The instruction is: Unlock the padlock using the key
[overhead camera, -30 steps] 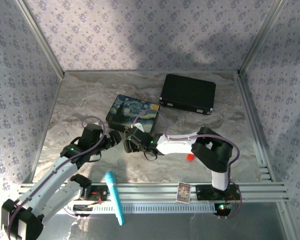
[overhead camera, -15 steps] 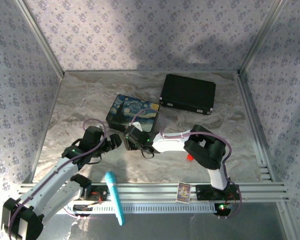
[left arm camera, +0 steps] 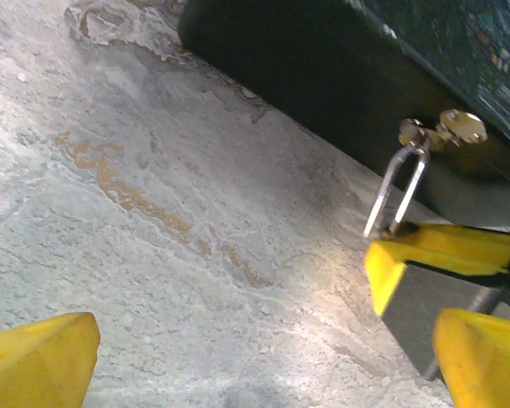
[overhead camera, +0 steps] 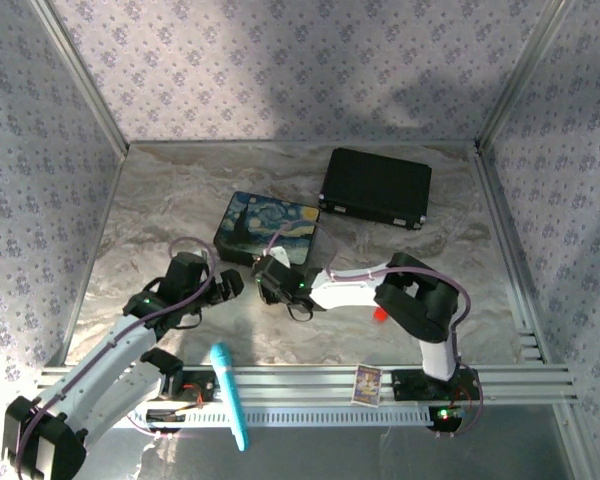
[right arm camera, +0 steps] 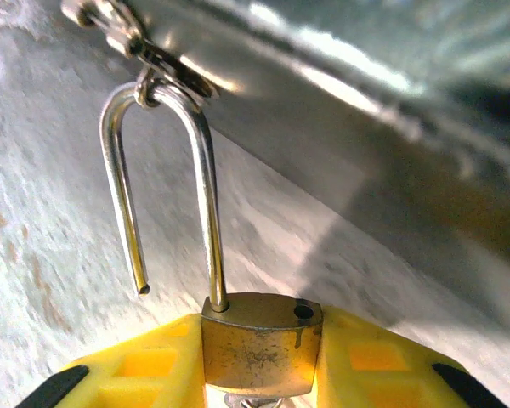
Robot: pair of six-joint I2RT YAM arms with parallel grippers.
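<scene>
The right jaws clench the padlock [right arm camera: 259, 348], its open shackle [right arm camera: 166, 170] hooked through the painted box's [overhead camera: 268, 228] hasp [right arm camera: 127, 38], box wall close behind, while the left jaws gape empty nearby over the worktop [left arm camera: 153, 212]

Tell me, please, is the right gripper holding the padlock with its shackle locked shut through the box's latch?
No: the right wrist view shows the shackle open, its free end outside the padlock. The right gripper holds it, through the latch.

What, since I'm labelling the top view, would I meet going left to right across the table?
left gripper → right gripper → black case
</scene>
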